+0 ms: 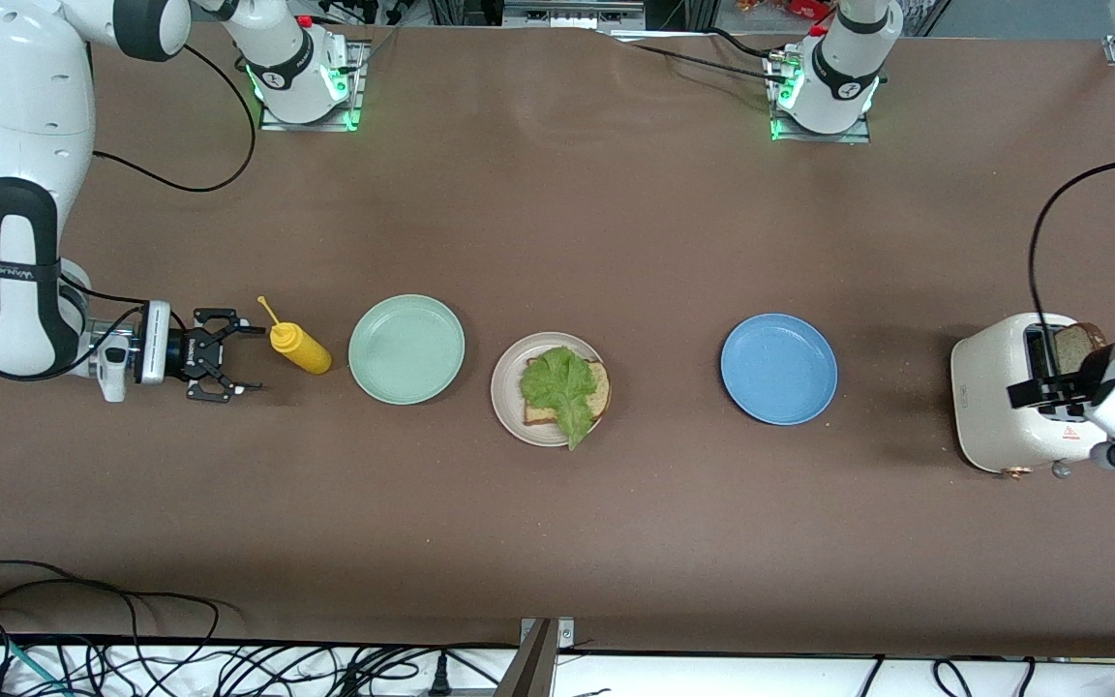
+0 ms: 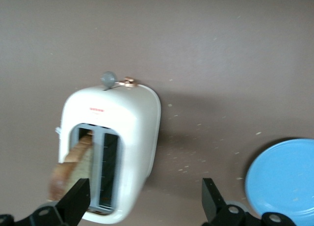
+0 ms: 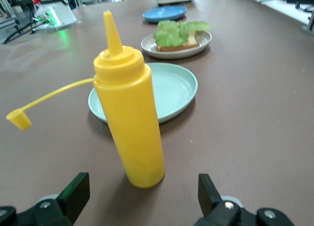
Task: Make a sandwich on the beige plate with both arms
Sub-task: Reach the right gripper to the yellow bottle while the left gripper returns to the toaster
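Note:
The beige plate [image 1: 509, 389] [image 3: 206, 40] sits mid-table and carries one brown bread slice [image 1: 599, 383] [image 3: 189, 41] with a green lettuce leaf [image 1: 560, 383] [image 3: 175, 32] on top. A second bread slice [image 1: 1078, 343] [image 2: 73, 169] stands up out of a white toaster [image 1: 993, 397] [image 2: 127, 132] at the left arm's end. My left gripper [image 1: 1046, 395] [image 2: 144, 199] hangs open over the toaster, holding nothing. My right gripper [image 1: 253, 360] [image 3: 142, 191] is low and open, pointing at an upright yellow squeeze bottle [image 1: 301, 348] [image 3: 130, 118] without touching it.
A mint green plate [image 1: 406, 348] [image 3: 174, 88] stands between the bottle and the beige plate. A blue plate [image 1: 778, 368] [image 2: 284, 179] [image 3: 164, 13] lies between the beige plate and the toaster. The bottle's tethered cap [image 3: 18, 119] hangs loose beside it.

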